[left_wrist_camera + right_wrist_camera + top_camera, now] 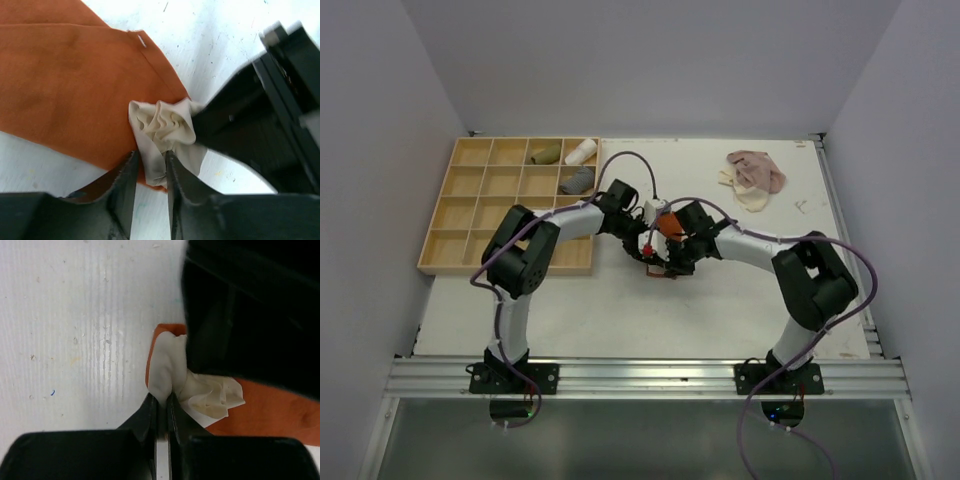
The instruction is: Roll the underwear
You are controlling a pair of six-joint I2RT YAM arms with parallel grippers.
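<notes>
**Both grippers meet on the orange underwear at mid-table**

The rust-orange soft cloth underwear (669, 226) lies on the white table top (620, 310), near its middle and just right of the tray, where the two arms meet over it. In the left wrist view most of it lies spread out flat, and a crumpled cream lining (162, 125) bunches up at its edge.

The left gripper (151, 155) has its fingers a narrow way apart with a strip of that cream lining running down between them. The cloth fills the gap, but I cannot tell whether the fingers are pressing it.

The right gripper (161, 400) has its jaws drawn almost together, and a fold of the same cream lining is pinched between the tips. The rest of the lining spills out to one side over the orange cloth. The two grippers stand very close, and each one's dark body fills part of the other's wrist view.

A heap of pale beige-pink soft cloth underwear (755, 175) lies at the far right of the table, well apart from both grippers.

At the far left sits a light wooden tray with square compartments (505, 270). An olive-green cloth roll (545, 154) and a white cloth roll (581, 151) occupy its far row, in the third and rightmost compartments. A grey cloth roll (577, 181) sits in the compartment just nearer than the white one.
</notes>
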